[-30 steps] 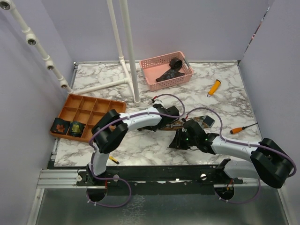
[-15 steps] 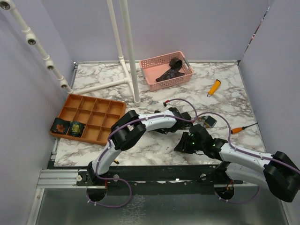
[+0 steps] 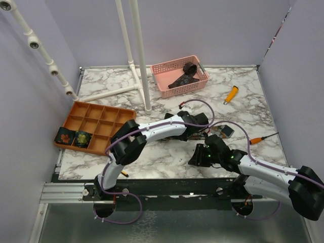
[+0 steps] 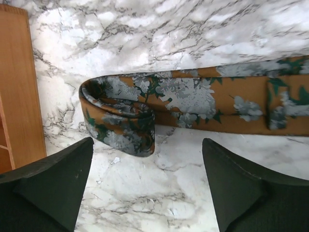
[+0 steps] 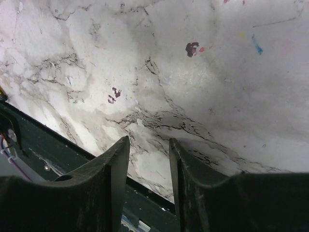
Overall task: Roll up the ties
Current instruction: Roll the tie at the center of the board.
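A rust-brown tie with grey and green flowers lies flat on the marble, its left end folded over into a loose, flattened roll. My left gripper hangs open wide just on the near side of that roll, touching nothing. From above, the left gripper covers the left end of the tie. My right gripper is open with nothing between its fingers, low over bare marble by the table's near edge; from above the right gripper is in front of the tie. Two rolled ties sit in the orange tray.
A pink basket at the back holds dark ties. Orange-handled tools lie at the right and near my right arm. A white pipe stand rises at the back left. The orange tray's wall borders the left wrist view.
My left gripper has opened wide and let go of the tie's rolled end. My right gripper has opened a little.
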Controlling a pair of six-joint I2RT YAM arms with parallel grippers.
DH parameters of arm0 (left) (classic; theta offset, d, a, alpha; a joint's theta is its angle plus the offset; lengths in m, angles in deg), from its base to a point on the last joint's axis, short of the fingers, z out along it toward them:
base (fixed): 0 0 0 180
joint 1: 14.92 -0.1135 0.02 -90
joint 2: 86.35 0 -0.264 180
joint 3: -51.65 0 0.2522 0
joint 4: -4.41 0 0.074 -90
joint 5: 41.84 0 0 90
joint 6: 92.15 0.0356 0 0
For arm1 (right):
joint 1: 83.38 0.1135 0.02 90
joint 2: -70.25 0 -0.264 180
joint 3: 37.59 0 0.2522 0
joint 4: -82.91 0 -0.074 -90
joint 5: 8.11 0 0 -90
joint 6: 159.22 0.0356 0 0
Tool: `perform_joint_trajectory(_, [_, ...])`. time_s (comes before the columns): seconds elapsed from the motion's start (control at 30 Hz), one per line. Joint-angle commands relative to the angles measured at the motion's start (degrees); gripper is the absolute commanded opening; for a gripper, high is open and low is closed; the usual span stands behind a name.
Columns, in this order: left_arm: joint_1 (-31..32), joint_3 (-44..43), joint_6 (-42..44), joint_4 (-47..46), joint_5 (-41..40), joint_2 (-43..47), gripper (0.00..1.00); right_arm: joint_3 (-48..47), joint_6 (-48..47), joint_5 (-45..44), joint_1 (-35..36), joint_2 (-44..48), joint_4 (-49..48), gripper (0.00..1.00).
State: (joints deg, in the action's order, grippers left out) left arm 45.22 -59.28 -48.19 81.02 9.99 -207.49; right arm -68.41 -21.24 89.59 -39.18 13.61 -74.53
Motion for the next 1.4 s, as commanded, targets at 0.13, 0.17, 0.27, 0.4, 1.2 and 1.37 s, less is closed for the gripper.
perform_joint_trajectory(0.13, [-0.5, 5.2, 4.4, -6.9, 5.3, 17.6, 0.96, -8.2, -5.5, 0.3, 0.4, -2.7, 2.2, 0.47])
perform_joint_trajectory(0.17, [-1.4, 7.9, 5.3, -9.0, 6.9, 20.4, 0.96, -9.8, -5.7, 0.6, 0.4, -4.3, 1.7, 0.47])
perform_joint_trajectory(0.27, [-8.0, 19.6, 8.8, -19.9, 14.1, 31.6, 0.96, -15.5, -6.3, 1.2, 0.5, -10.4, 0.7, 0.46])
perform_joint_trajectory(0.4, [-20.7, 36.0, 14.7, -33.6, 29.7, 46.0, 0.99, -23.5, -6.6, 1.7, 0.8, -19.2, -1.7, 0.46])
perform_joint_trajectory(1.2, [-34.8, 50.9, 20.4, -43.4, 48.4, 46.2, 0.99, -43.2, -7.1, -7.0, -0.1, -46.3, 6.3, 0.42])
perform_joint_trajectory(1.37, [-34.8, 50.7, 20.5, -45.1, 50.9, 44.2, 0.99, -41.2, -8.0, -6.8, -1.5, -45.6, 5.5, 0.41])
